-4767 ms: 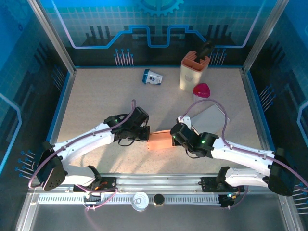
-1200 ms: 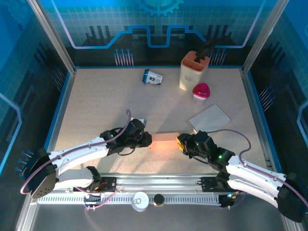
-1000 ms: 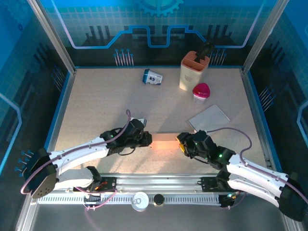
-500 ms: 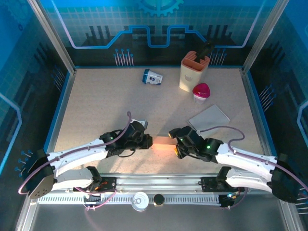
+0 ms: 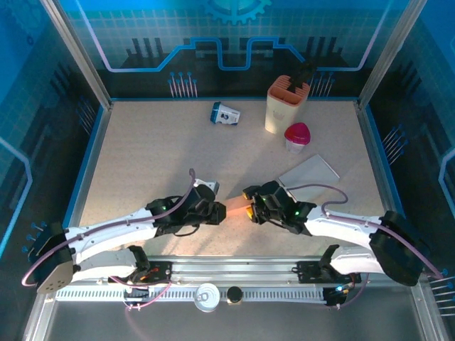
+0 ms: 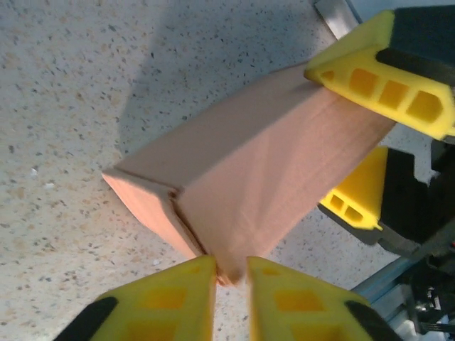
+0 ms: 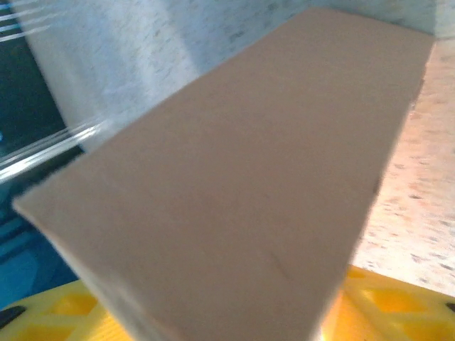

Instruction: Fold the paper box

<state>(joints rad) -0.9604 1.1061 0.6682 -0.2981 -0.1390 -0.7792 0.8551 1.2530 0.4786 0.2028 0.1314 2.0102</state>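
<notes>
Top external view. Both arms reach in from the near edge and meet at the middle of the table [image 5: 156, 156]. The paper box [image 5: 234, 208], a tan folded block, is between the left gripper [image 5: 219, 210] and the right gripper [image 5: 250, 209], one at each end. Well behind it, near the far edge, stand a small blue-and-white carton [image 5: 225, 114], a beige holder [image 5: 284, 106] with a dark tool in it, and a pink-lidded container [image 5: 297, 135]. A flat grey sheet [image 5: 309, 172] lies just behind the right arm. A can [image 5: 207, 296] and a black knob [image 5: 233, 293] sit on the rail at the front.

Left wrist view. The paper box hangs above the speckled table, one closed end facing the camera. The left gripper's yellow fingers [image 6: 170, 302] stand a narrow slit apart, with the box's lower near corner at the mouth of the slit. Whether they pinch that corner cannot be told. At the far end, the right gripper's yellow fingers [image 6: 384, 78] bracket the box, one against its upper edge and one against its lower side, closing on it.

Right wrist view. The paper box [image 7: 234, 177] is seen close and blurred, one broad tan face running away from the lens. A yellow finger [image 7: 398, 305] of the right gripper shows under its near end.
</notes>
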